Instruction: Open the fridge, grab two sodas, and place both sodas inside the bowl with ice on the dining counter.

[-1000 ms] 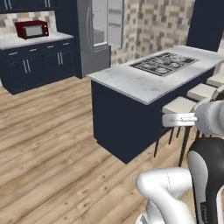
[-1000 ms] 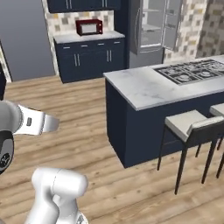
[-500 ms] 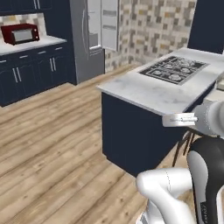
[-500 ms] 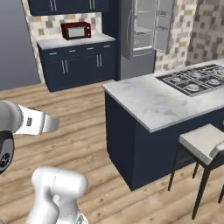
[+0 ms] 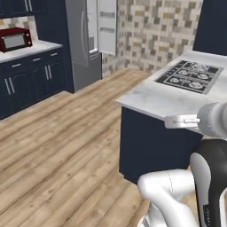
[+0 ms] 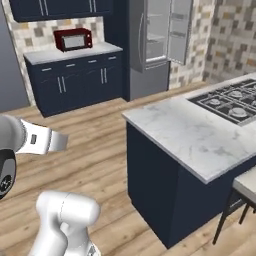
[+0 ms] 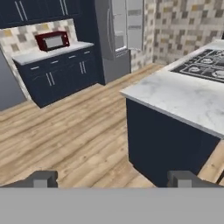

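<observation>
Facing the tall grey double-door fridge [image 7: 117,30] at the far side of the kitchen, one door already swung open on white shelves. My gripper [image 7: 113,178] has its fingers spread wide, nothing between them. No soda bottles made out from here; interior too small to read. Marble-topped navy counter with the black stovetop [image 7: 186,98] sits near right, wooden floor [image 7: 74,135] between me and the fridge. Step in hand, as I judge it: the approach. Next: close in, find the first soda.
</observation>
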